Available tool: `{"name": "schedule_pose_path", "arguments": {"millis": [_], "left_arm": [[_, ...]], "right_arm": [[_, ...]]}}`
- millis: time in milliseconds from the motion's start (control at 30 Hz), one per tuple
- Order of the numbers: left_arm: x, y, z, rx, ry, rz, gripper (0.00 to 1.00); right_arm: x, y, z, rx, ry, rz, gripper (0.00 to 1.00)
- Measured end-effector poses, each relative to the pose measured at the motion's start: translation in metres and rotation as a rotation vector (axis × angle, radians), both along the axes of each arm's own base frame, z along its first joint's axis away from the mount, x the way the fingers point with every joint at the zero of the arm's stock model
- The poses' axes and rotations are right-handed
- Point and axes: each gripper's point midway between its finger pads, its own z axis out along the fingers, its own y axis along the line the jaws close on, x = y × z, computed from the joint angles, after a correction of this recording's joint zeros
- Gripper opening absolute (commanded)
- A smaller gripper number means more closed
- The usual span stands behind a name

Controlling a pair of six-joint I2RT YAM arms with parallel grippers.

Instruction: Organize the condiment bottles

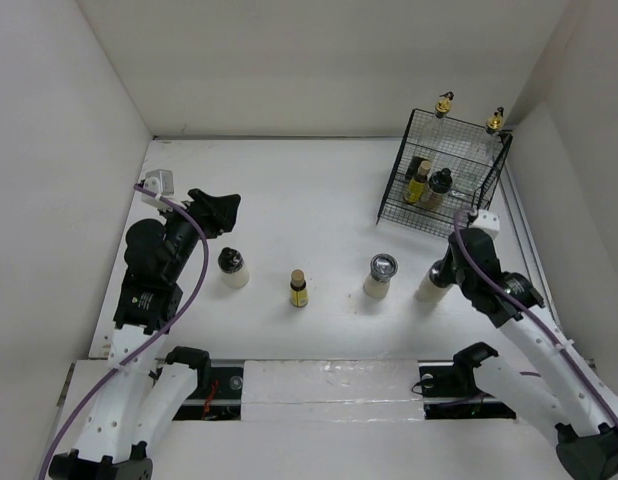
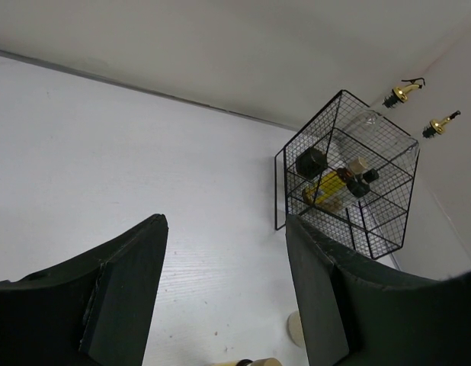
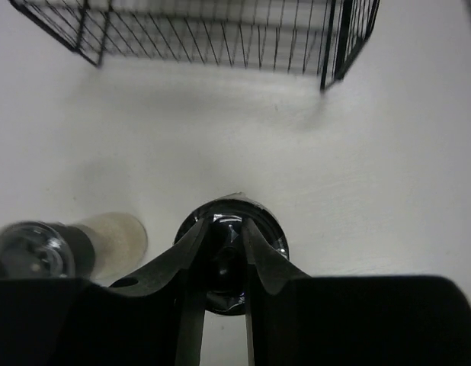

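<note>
At the desk's (image 1: pixel 319 200) far right, five bottles already sit in the basket (image 1: pixel 393 195): two tall glass ones (image 1: pixel 445 105) with gold pourers, one yellow, one shaker, one black-topped; four wait in a row, so roughly half remains; right pincer (image 3: pixel 228 232), narrow, sits over the rightmost shaker (image 1: pixel 430 288), grip unclear; left pincer (image 2: pixel 224 297) gapes wide, empty.

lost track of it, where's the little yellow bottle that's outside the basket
In the top view the yellow bottle stands on the table near the centre, between the black-lidded shaker and the shiny-lidded shaker.
</note>
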Motion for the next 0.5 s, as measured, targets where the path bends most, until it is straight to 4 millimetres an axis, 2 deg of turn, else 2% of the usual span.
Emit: {"name": "schedule_pose_path", "arguments": {"millis": [67, 233, 300, 400, 500], "left_arm": [[0.0, 0.0, 0.0, -0.001, 0.002, -0.002, 0.59], [0.001, -0.001, 0.0, -0.006, 0.004, -0.005, 0.59], [0.001, -0.001, -0.001, -0.006, 0.005, -0.005, 0.59], [0.001, -0.001, 0.0, -0.007, 0.004, -0.005, 0.59], [0.001, -0.001, 0.0, -0.007, 0.004, -0.005, 0.59]], "right_arm": [[0.013, -0.001, 0.033, -0.031, -0.065, 0.008, 0.09], [0.066, -0.011, 0.141, -0.057, -0.323, -0.058, 0.09], [0.086, -0.021, 0.168, -0.067, -0.396, -0.099, 0.09], [0.112, -0.042, 0.185, -0.109, -0.432, -0.159, 0.09], [0.138, -0.066, 0.182, -0.15, -0.403, -0.201, 0.09]]}}
